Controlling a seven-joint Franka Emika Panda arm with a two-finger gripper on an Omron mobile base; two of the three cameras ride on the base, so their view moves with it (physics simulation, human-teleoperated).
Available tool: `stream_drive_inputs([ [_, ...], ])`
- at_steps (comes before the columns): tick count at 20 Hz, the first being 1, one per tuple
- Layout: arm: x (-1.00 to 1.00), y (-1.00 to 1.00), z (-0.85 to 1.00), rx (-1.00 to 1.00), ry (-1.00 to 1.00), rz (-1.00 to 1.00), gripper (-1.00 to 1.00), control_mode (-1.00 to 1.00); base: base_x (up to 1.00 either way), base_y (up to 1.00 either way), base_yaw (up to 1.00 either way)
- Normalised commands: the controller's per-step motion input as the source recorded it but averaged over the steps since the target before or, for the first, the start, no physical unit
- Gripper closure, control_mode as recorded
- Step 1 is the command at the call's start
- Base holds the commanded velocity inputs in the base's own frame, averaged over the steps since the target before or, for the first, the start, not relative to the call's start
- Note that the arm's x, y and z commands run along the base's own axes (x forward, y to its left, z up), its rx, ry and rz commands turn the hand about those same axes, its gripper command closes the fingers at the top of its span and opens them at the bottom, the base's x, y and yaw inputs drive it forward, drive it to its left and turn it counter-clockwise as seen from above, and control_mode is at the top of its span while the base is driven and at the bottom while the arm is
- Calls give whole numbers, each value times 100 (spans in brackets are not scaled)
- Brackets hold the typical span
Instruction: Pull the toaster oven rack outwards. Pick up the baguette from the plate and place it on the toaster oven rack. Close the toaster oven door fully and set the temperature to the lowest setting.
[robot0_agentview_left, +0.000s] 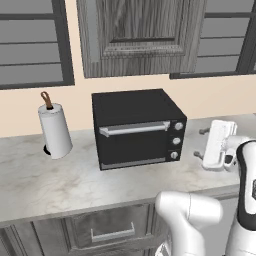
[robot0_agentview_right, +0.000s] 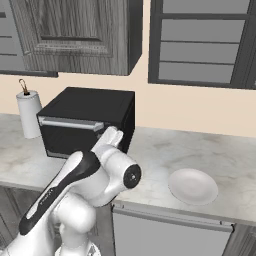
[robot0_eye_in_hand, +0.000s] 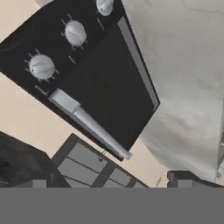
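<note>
The black toaster oven (robot0_agentview_left: 137, 127) stands on the marble counter with its door (robot0_agentview_left: 132, 142) shut, so the rack is hidden inside. Its silver bar handle (robot0_agentview_left: 134, 129) runs along the door's top and three knobs (robot0_agentview_left: 176, 141) sit in a column at the right. My gripper (robot0_agentview_left: 200, 143) hovers just right of the oven's front, open and holding nothing, fingers pointing toward the knobs. In the hand view the door (robot0_eye_in_hand: 109, 87), its handle (robot0_eye_in_hand: 89, 124) and the knobs (robot0_eye_in_hand: 75, 33) appear rolled. The white plate (robot0_agentview_right: 193, 186) lies on the counter to the right; the baguette is out of view.
A paper towel roll (robot0_agentview_left: 55, 131) stands left of the oven. Grey wall cabinets (robot0_agentview_left: 140, 35) hang above it and a drawer (robot0_agentview_left: 112, 230) sits below the counter edge. My arm's wrist (robot0_agentview_right: 107, 175) rises in front of the oven in the right base view.
</note>
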Motion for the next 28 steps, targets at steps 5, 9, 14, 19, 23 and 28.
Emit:
stream_drive_inputs([
  [5, -34, -2, 1, -37, -76, 36, -100, -100, 0, 0, 0],
  [9, -12, 1, 17, -43, -76, 24, -100, -100, 0, 0, 0],
  [14, -18, -2, 42, -41, -71, 8, -100, -100, 0, 0, 0],
  [19, -2, 0, 41, -46, -59, -12, -100, -100, 0, 0, 0],
  [23, 0, 0, 3, -50, -39, -32, -100, -100, 0, 0, 0],
  [28, 1, 0, -31, -44, -8, -32, -100, -100, 0, 0, 0],
])
